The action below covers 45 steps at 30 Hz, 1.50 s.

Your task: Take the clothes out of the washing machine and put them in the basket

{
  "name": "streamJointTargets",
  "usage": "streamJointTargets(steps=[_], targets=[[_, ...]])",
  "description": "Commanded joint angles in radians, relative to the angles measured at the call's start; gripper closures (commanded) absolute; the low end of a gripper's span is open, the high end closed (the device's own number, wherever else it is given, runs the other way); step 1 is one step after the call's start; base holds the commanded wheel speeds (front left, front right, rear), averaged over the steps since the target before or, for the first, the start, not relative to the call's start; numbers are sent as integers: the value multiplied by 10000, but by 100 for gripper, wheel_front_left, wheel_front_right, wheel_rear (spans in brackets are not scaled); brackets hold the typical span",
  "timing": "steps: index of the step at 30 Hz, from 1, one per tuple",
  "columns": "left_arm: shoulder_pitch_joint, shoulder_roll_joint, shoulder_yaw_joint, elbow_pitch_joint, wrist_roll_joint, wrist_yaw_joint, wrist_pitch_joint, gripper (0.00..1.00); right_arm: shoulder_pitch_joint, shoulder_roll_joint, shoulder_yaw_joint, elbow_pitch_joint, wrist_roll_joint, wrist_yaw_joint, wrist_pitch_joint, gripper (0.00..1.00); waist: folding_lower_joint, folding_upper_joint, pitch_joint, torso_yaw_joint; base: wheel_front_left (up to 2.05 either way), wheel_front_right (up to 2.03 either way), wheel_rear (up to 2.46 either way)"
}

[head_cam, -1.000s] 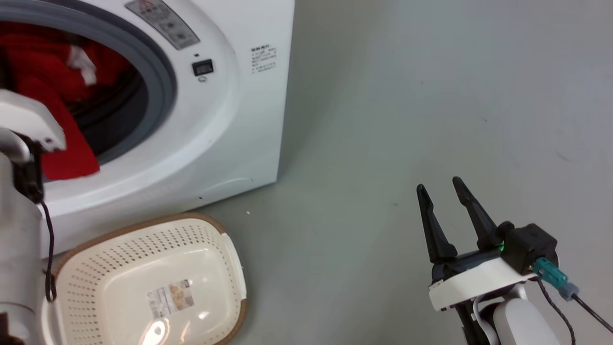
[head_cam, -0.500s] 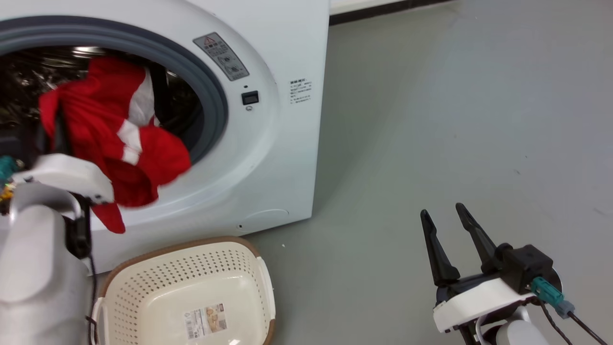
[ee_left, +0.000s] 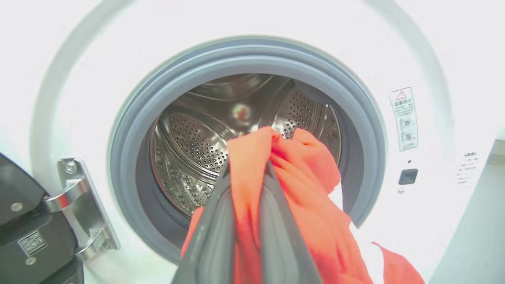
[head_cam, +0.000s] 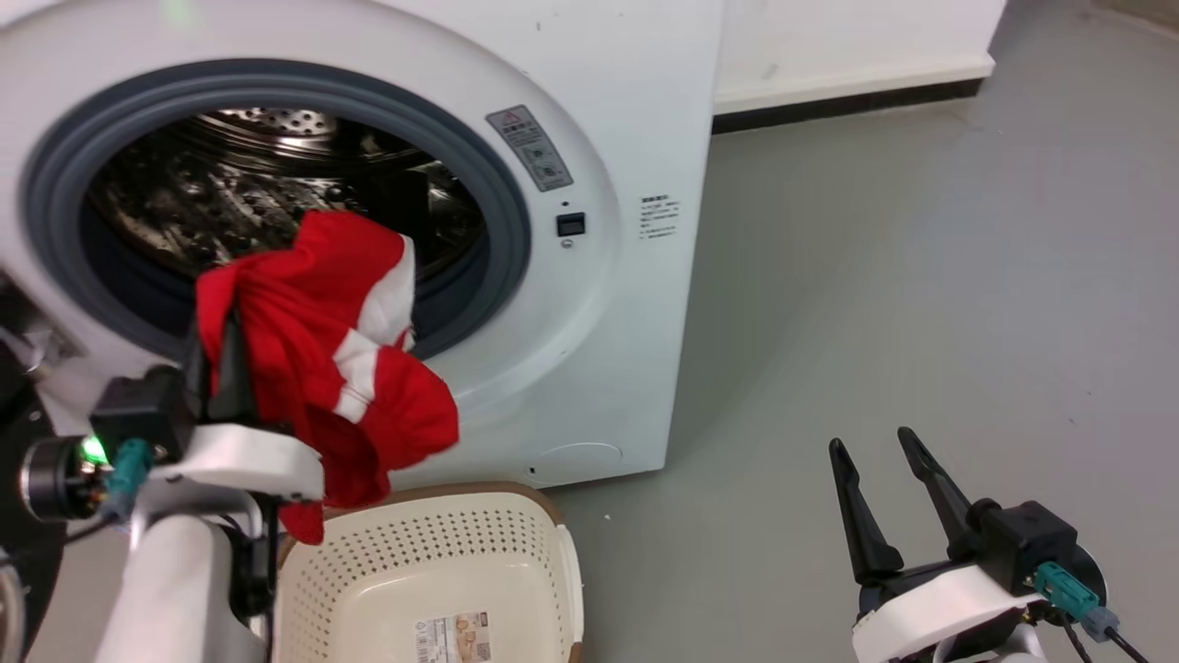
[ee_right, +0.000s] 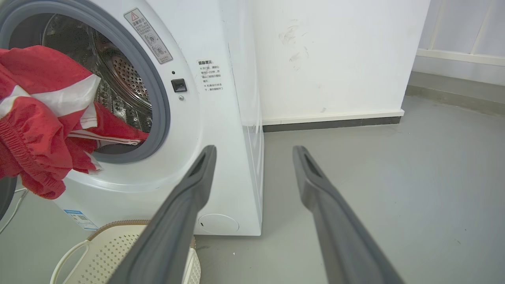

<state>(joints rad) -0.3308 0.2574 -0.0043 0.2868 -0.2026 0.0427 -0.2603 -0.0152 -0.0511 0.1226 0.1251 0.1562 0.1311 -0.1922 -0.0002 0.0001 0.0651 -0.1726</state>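
The clothes (head_cam: 359, 387), a red garment with white stripes, hang in front of the washing machine's (head_cam: 608, 304) round opening, just above the basket's (head_cam: 479, 493) left rim. My left gripper (head_cam: 216, 336) is shut on the garment's upper fold. In the left wrist view the two fingers (ee_left: 215, 221) pinch the clothes (ee_left: 311, 189) before the steel drum of the washing machine (ee_left: 414, 51). My right gripper (head_cam: 871, 442) stands open over the floor at the lower right, holding nothing. In the right wrist view the right gripper (ee_right: 254, 150) faces the washing machine (ee_right: 221, 110), the clothes (ee_right: 39, 130) and the basket (ee_right: 102, 260).
The black-rimmed door (ee_left: 23, 221) stands open on its metal hinge (ee_left: 75, 197) at the left of the opening. A white wall (head_cam: 847, 46) with a dark skirting runs behind the machine. Grey floor (head_cam: 875, 276) stretches to the right of machine and basket.
The head camera has shifted. My left gripper has drawn back out of the drum with the red garment, which now hangs outside the opening above the basket. The right gripper stays open.
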Motion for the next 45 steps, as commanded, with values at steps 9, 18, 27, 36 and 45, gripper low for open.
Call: streamJointTargets(steps=[9, 18, 27, 36, 45], targets=[[2001, -393, -382, -2226, 119, 398, 342, 100, 458, 17, -143, -477, -231, -7, 320, 0, 2, -1, -254, 929, 0, 0, 0], [3624, -877, -749, -3510, -44, 675, 706, 100, 494, 17, -209, -863, -336, -7, 469, 0, 2, -1, 144, 1360, 0, 0, 0], [3818, -1225, -938, -2314, -451, 528, 465, 100, -31, 17, -95, -1041, -341, -7, 457, 0, 2, -1, 1028, 1328, 0, 0, 0], [2722, -1349, -869, -197, -604, 275, 26, 100, -707, 18, -38, -1081, -312, -7, 326, 0, 2, -1, 2504, 911, 0, 0, 0], [898, -1389, -385, 1363, -355, -78, -69, 100, -1522, 18, 265, -1231, -165, -7, 75, 0, 2, -1, 4193, 314, 0, 0, 0]])
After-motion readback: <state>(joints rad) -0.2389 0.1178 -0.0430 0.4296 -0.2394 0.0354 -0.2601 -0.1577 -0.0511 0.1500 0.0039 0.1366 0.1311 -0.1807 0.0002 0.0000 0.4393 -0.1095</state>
